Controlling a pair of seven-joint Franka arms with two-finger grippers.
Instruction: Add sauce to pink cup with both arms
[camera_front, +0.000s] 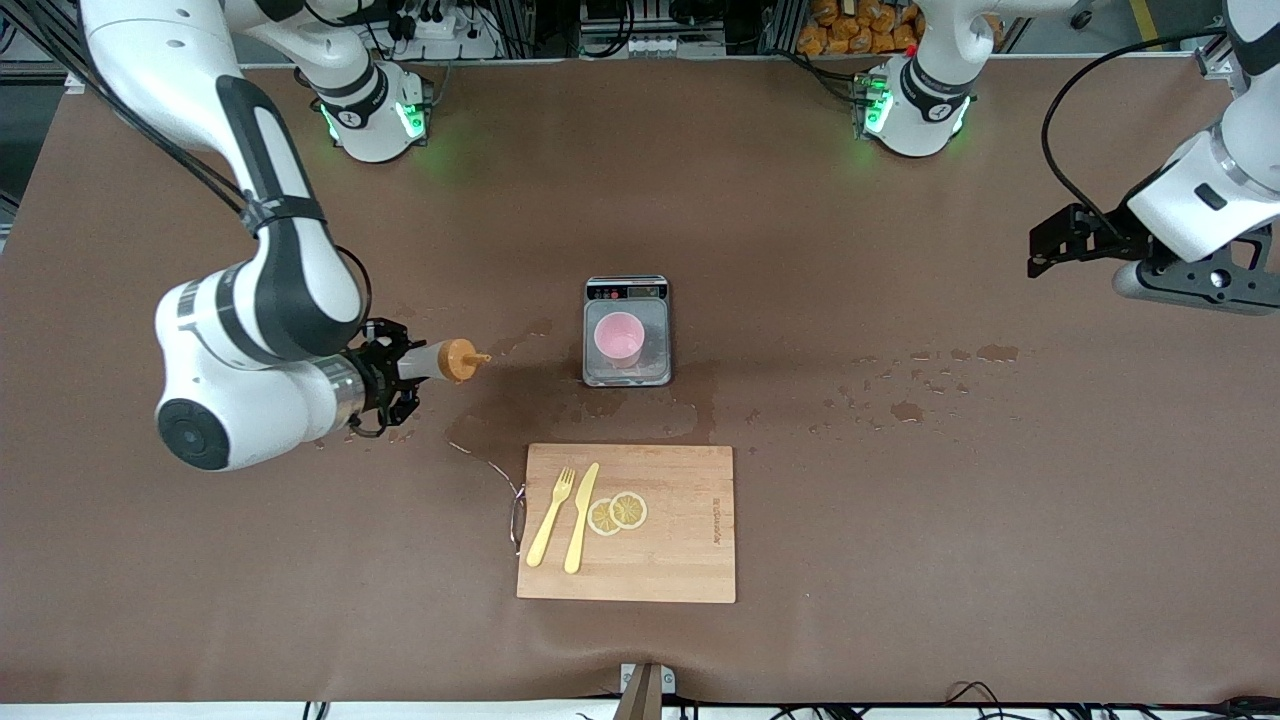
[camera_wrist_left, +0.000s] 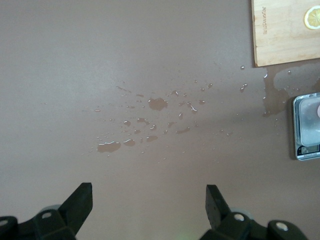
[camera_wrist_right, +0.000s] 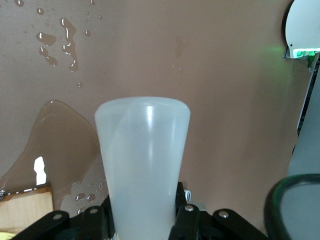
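The right gripper (camera_front: 400, 378) pinches the sauce (camera_front: 445, 360) by its body and holds it on its side above the desk (camera_front: 900, 520), orange nozzle aimed toward the pink cup (camera_front: 619, 338), likely to carry it over for pouring. The cup sits upright on the scale (camera_front: 627, 372), which would weigh what goes in. The left gripper (camera_front: 1075, 240) waits with fingers (camera_wrist_left: 80, 200) spread over the desk's left-arm end.

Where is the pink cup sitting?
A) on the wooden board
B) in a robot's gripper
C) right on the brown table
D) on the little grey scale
D: the pink cup stands on the grey scale, farther from the front camera than the wooden board.
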